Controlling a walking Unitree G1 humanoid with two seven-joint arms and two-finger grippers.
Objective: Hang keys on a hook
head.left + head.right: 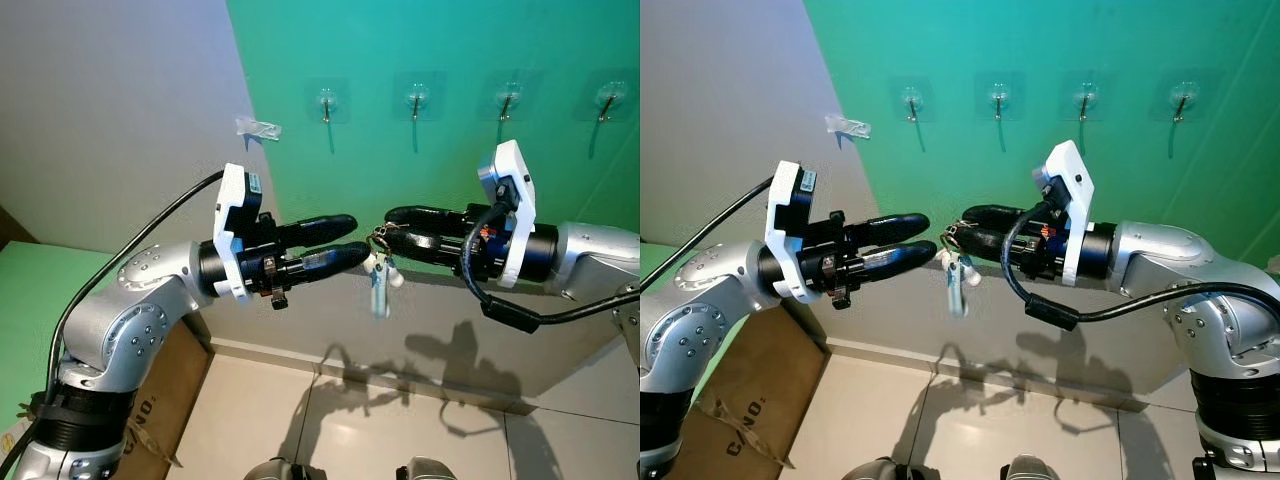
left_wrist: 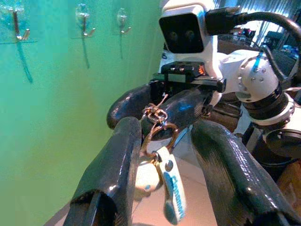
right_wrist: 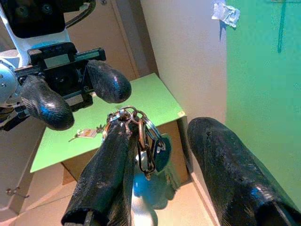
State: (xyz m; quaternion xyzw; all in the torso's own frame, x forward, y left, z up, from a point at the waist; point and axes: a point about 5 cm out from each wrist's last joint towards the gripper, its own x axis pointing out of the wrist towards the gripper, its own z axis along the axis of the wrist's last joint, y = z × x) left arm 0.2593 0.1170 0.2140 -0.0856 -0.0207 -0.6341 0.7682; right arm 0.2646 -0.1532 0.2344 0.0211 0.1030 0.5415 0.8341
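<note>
A bunch of keys (image 1: 380, 272) with a white-and-blue fob dangles by its ring from the tip of one finger of my right gripper (image 1: 392, 228). That gripper's fingers stand apart, so it is open, the ring (image 3: 141, 136) looped over the one finger. My left gripper (image 1: 352, 238) points at it from the left, open, its fingertips just short of the keys (image 2: 162, 181). Several clear stick-on hooks (image 1: 417, 100) sit in a row on the green wall (image 1: 450, 40), above and behind both grippers.
A cardboard box (image 1: 165, 395) stands on the floor at lower left. A green tabletop (image 3: 108, 122) lies to the left with a small tagged key (image 3: 85, 134) on it. A scrap of tape (image 1: 257, 128) sticks to the wall. Pale tiles (image 1: 400, 430) cover the floor below.
</note>
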